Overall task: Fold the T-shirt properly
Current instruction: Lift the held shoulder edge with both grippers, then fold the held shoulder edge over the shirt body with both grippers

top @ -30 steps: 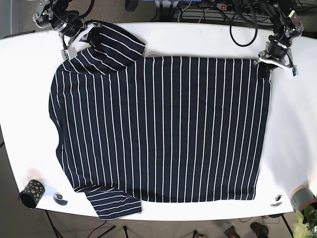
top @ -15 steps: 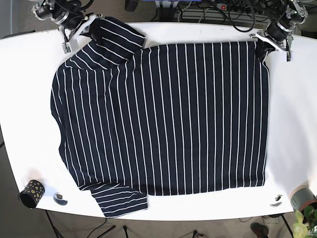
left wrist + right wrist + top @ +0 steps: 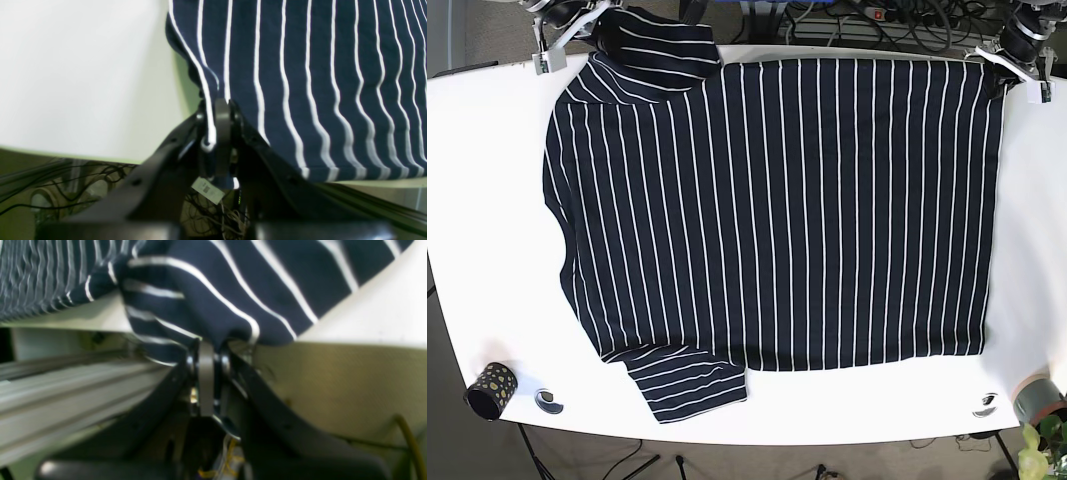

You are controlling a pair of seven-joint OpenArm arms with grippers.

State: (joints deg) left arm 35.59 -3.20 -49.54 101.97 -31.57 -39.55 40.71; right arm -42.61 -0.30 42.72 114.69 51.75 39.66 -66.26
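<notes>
The navy, white-striped T-shirt point(image 3: 777, 210) is spread flat across the white bench point(image 3: 487, 250), its far edge drawn up to the bench's back rim; the left gripper point(image 3: 217, 133) is pressed together on the shirt's hem corner, the cloth pinched between its fingers as seen in the left wrist view, and in the base view this gripper point(image 3: 1019, 55) sits at the far right corner of the bench; the right gripper point(image 3: 206, 373) is clamped on a bunched fold of the shirt at the bench's edge, and in the base view it point(image 3: 567, 25) is found at the far left corner, where one sleeve point(image 3: 662, 50) sticks out past the bench's back edge; the other sleeve point(image 3: 687, 385) lies flat near the front edge; a dark speckled cup point(image 3: 490, 390) stands at the front left corner of the bench, well apart from the shirt.
</notes>
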